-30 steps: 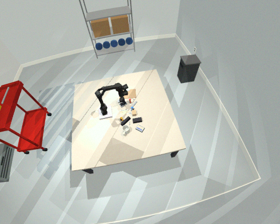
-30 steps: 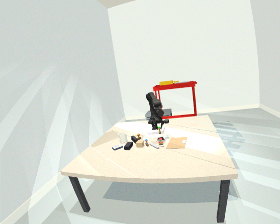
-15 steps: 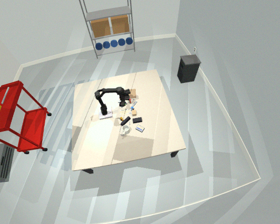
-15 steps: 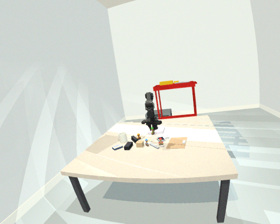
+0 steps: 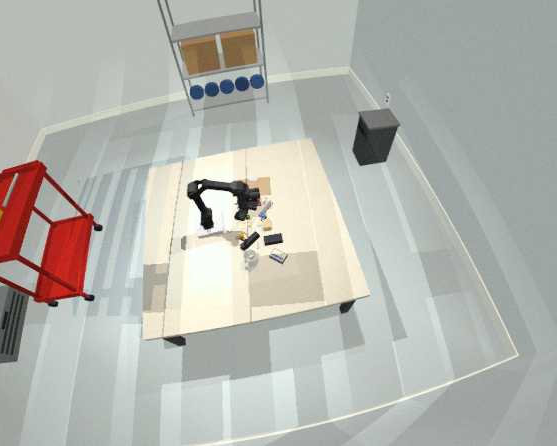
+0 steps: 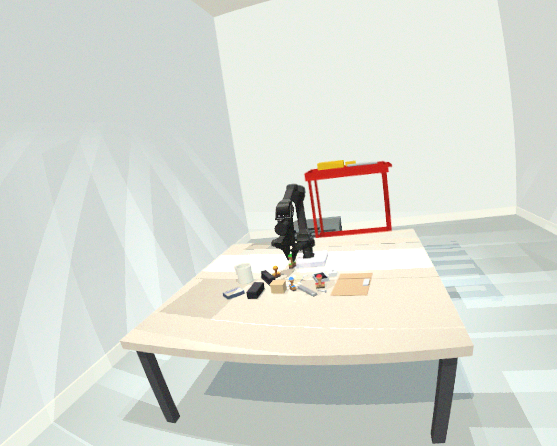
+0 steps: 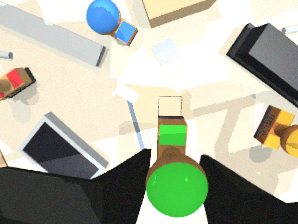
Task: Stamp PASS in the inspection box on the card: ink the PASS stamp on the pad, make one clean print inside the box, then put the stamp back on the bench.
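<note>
- From above, the single black arm (image 5: 221,185) (image 6: 300,215) reaches over the pale wooden table (image 5: 291,280) (image 6: 381,320), its claw (image 5: 246,217) (image 6: 290,257) (image 7: 175,158) down among the small things. A speck of green marks the stamp with the green ball knob (image 5: 248,216) (image 6: 291,262) (image 7: 177,190), presumably PASS, right at the claw.
- From the far side, I see that stamp below the fingers, standing roughly upright, its long axis running down from the claw. The dark ink pad in a grey case (image 6: 321,276) (image 7: 62,150) lies off to the right.
- By the wrist view, the claw is clenched on the green-knobbed stamp, a black finger on either side. The thin dark-outlined square (image 7: 170,106), which I take for the inspection box, lies just beyond the block's front edge, almost in line with it; no print shows inside. I'd guess inking is done and stamping is next: a small shift towards the square, then straight down. Coming down short or tilted could smear the mark across its outline.
</note>
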Available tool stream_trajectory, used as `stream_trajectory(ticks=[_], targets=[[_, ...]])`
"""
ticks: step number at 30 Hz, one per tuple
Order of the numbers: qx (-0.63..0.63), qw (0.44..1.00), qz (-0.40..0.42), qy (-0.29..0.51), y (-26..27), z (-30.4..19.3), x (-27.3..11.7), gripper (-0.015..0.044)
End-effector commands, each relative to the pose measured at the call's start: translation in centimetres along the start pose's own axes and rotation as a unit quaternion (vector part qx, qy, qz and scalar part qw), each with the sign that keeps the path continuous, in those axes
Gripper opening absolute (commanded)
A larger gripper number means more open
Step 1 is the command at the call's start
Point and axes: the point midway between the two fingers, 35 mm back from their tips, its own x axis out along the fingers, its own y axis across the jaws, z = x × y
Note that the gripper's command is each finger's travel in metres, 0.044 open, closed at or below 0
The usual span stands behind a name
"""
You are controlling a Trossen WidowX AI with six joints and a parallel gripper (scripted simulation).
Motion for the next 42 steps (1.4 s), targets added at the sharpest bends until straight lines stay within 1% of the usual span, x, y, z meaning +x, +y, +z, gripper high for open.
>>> stream_trajectory(ticks=[1, 42], targets=[[0.004, 1.0, -0.002, 0.001, -0.4, 0.0, 0.1, 0.0], [0.003, 1.0, -0.001, -0.001, -0.2, 0.1, 2.8, 0.0]])
